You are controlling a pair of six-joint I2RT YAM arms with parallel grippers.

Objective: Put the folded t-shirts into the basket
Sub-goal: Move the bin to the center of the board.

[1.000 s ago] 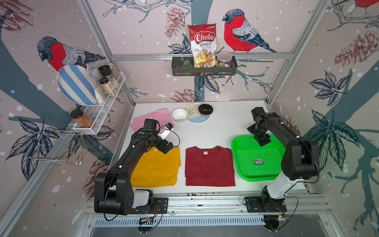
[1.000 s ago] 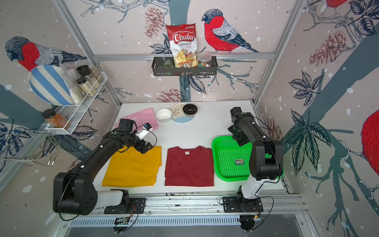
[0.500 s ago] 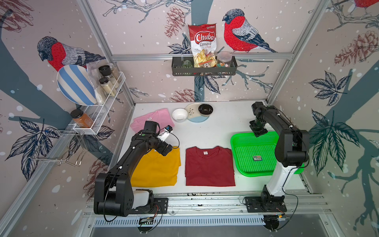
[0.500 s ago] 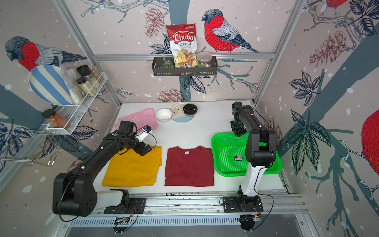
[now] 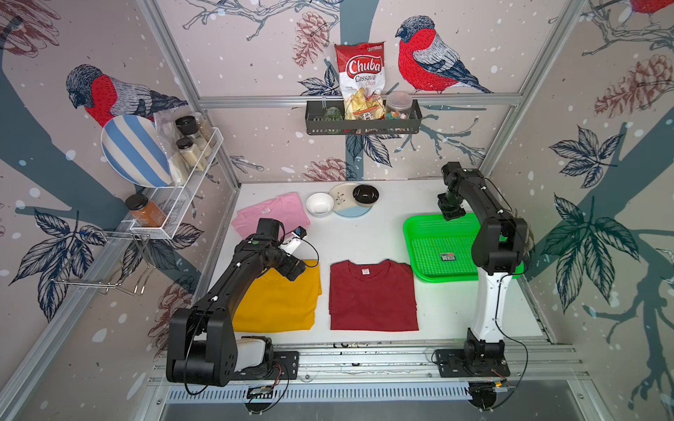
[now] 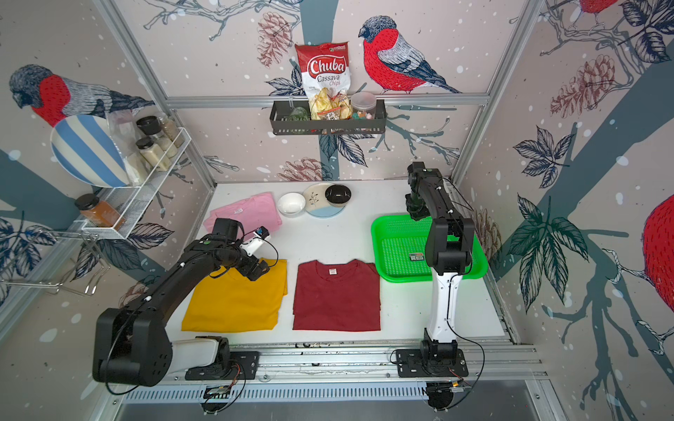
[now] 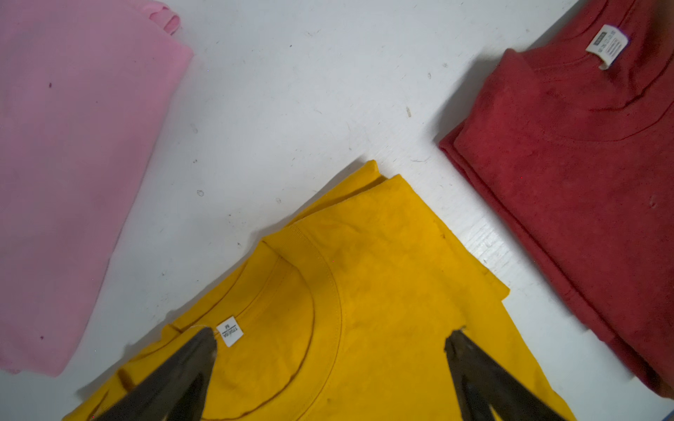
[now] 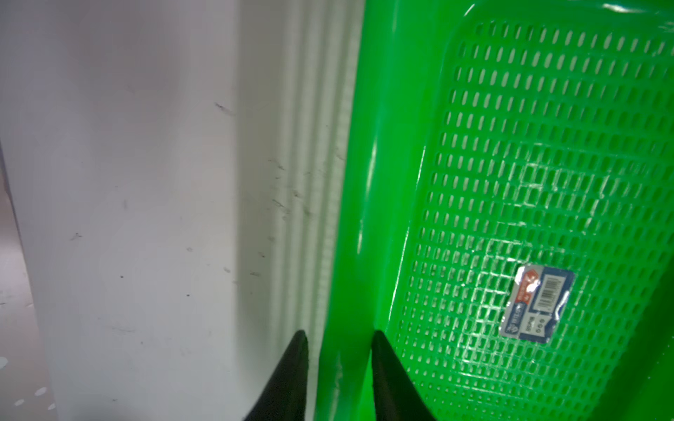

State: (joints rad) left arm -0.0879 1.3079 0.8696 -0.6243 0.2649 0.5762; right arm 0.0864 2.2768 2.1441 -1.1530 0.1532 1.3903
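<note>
Three folded t-shirts lie on the white table. The mustard yellow one (image 5: pixel 277 302) is front left, the dark red one (image 5: pixel 372 295) front centre, the pink one (image 5: pixel 270 215) back left. My left gripper (image 5: pixel 295 269) hovers over the yellow shirt's collar; in the left wrist view the gripper (image 7: pixel 330 333) is open, straddling the yellow fabric (image 7: pixel 383 273). The green basket (image 5: pixel 412 251) sits at the right with only a sticker inside. My right gripper (image 5: pixel 451 215) is at its far edge. In the right wrist view the gripper (image 8: pixel 338 333) is shut on the basket's rim (image 8: pixel 364 182), one finger each side.
A white bowl (image 5: pixel 320 203), a plate (image 5: pixel 346 213) and a black bowl (image 5: pixel 365 193) stand at the back centre. A black wall shelf (image 5: pixel 363 124) with a chips bag hangs behind. A white wire rack (image 5: pixel 182 189) with jars is on the left wall.
My right gripper closed on the basket's far rim and moved the basket toward the back. The left gripper drifted slightly forward over the yellow shirt's collar and stayed open.
</note>
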